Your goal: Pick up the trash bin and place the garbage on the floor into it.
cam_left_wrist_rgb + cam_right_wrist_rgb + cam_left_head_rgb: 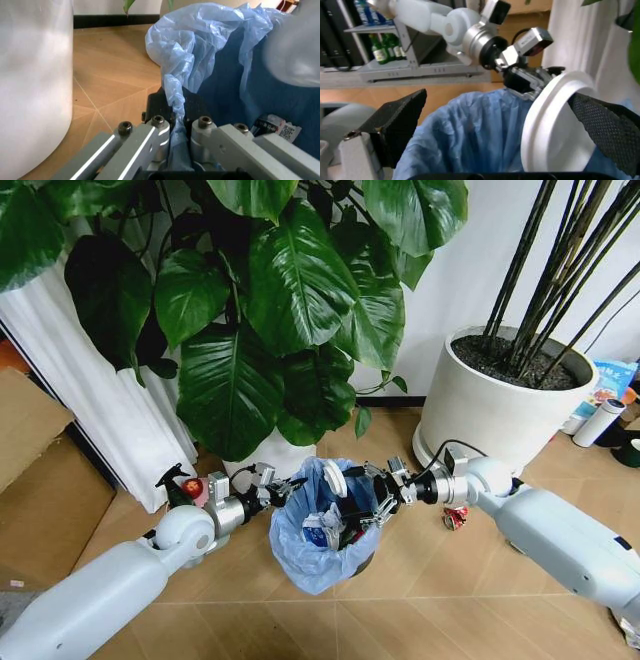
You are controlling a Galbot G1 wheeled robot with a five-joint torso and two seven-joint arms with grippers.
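Note:
The trash bin (pixel 312 552), black with a crinkly blue bag, stands low between my two arms. My left gripper (pixel 268 492) is shut on the bag at the bin's rim (pixel 176 112); its fingers (pixel 156 139) pinch the blue plastic. The left gripper (pixel 526 83) also shows at the bin's far rim. My right gripper (pixel 366 502) hovers over the bin's mouth, open. A white lid (pixel 555 127) leans tilted against one mesh finger pad (pixel 607 127), apart from the other finger. A blue-white carton (pixel 320 536) lies inside the bag. A crushed red can (pixel 455 518) lies on the floor (pixel 440 600).
A large white plant pot (pixel 500 405) stands to the right and another pot (pixel 275 452) with big leaves just behind the bin. A black-topped spray bottle (pixel 190 488) sits by my left wrist. A white thermos (pixel 598 423) is at the far right. Cardboard (pixel 45 480) lies to the left.

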